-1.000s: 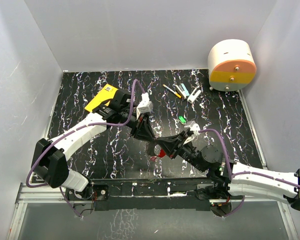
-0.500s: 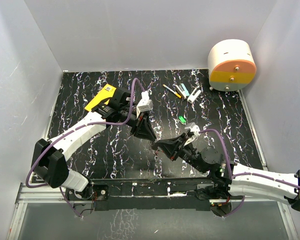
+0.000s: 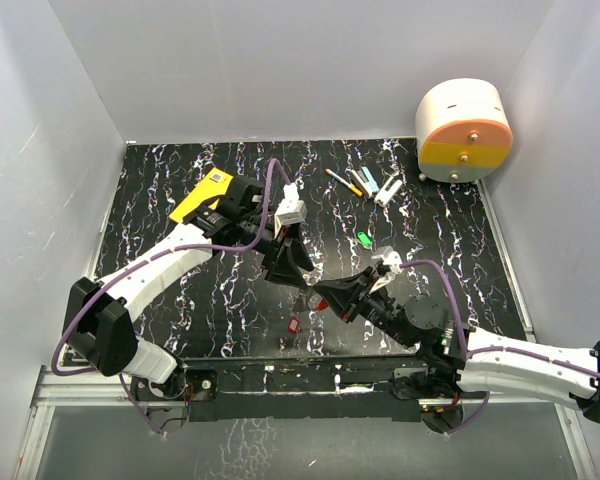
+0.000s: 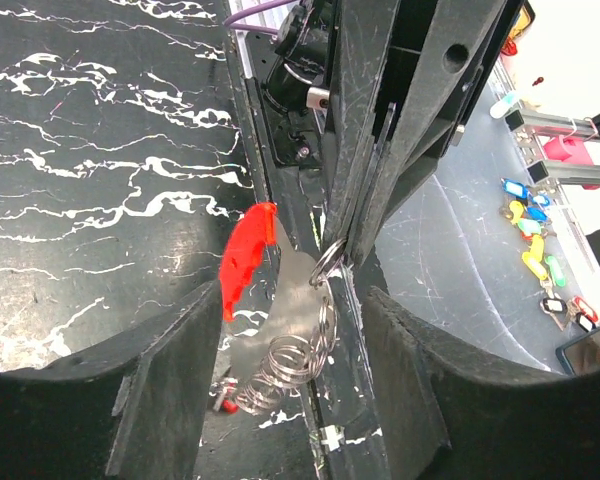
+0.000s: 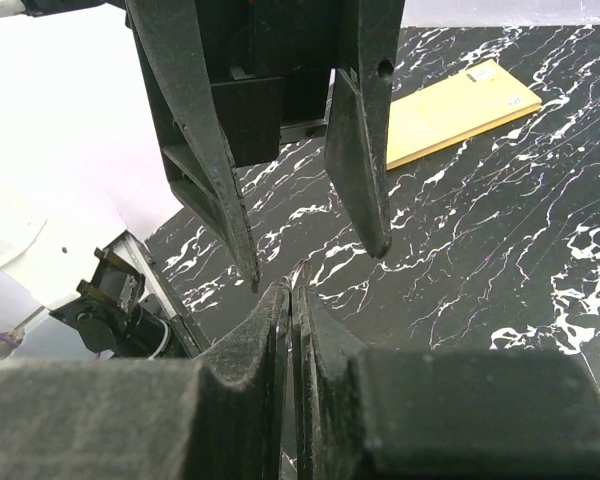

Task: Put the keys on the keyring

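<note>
My right gripper (image 3: pixel 320 292) is shut on the top ring of a chain of silver keyrings (image 4: pixel 310 345). It also shows in the left wrist view (image 4: pixel 345 250), and the chain hangs down from it. A key with a red head (image 4: pixel 248 250) and a flat silver blade hangs beside the chain. A small red piece (image 4: pixel 220 402) sits at the chain's lower end; it also shows in the top view (image 3: pixel 294 325). My left gripper (image 3: pixel 300 272) is open. Its fingers (image 4: pixel 170 380) stand on either side of the hanging chain without touching it. In the right wrist view my right gripper (image 5: pixel 290 285) is pressed shut, with the left gripper's spread fingers (image 5: pixel 365 170) just beyond it.
A yellow box (image 3: pixel 202 196) lies under the left arm at the back left. Pens and markers (image 3: pixel 365 182) and a small green piece (image 3: pixel 364 239) lie at the back right. A round white, orange and yellow container (image 3: pixel 463 130) stands in the far right corner.
The left gripper has opened and drawn back slightly from the right gripper. The chain with its red end piece now hangs lower, in plain sight below the two grippers.
</note>
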Controlling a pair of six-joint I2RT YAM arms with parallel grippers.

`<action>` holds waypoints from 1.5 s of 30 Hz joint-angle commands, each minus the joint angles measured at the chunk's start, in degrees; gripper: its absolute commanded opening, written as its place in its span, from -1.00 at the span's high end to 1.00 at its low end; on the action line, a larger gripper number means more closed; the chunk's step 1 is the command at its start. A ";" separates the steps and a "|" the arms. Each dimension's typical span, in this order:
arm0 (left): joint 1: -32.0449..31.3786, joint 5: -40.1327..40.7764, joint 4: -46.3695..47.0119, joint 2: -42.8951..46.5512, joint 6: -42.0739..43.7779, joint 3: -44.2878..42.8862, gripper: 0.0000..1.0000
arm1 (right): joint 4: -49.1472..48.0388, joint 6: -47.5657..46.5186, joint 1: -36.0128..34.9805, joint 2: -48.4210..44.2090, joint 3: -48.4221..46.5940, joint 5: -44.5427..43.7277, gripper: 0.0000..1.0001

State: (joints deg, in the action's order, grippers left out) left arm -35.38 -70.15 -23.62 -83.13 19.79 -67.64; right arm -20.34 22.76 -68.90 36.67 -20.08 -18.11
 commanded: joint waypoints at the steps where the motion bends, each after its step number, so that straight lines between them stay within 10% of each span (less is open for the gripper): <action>1: -0.13 -1.20 -0.73 2.58 1.01 -0.29 -0.14 | -4.73 -0.78 -0.31 -1.40 -2.50 -0.62 0.85; 24: -1.93 5.16 1.59 3.35 -2.56 1.46 -0.15 | -11.38 -4.35 -1.65 3.33 -5.68 -2.80 0.84; 45: -1.89 3.17 0.76 2.57 -2.62 -1.68 0.65 | -12.27 -3.43 -2.81 1.84 -3.30 -4.36 0.84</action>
State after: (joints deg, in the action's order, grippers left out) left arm -37.26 -65.19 -22.57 -82.65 16.88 -66.78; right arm -25.41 18.37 -70.89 40.23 -22.52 -22.39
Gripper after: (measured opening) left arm 0.230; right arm 0.087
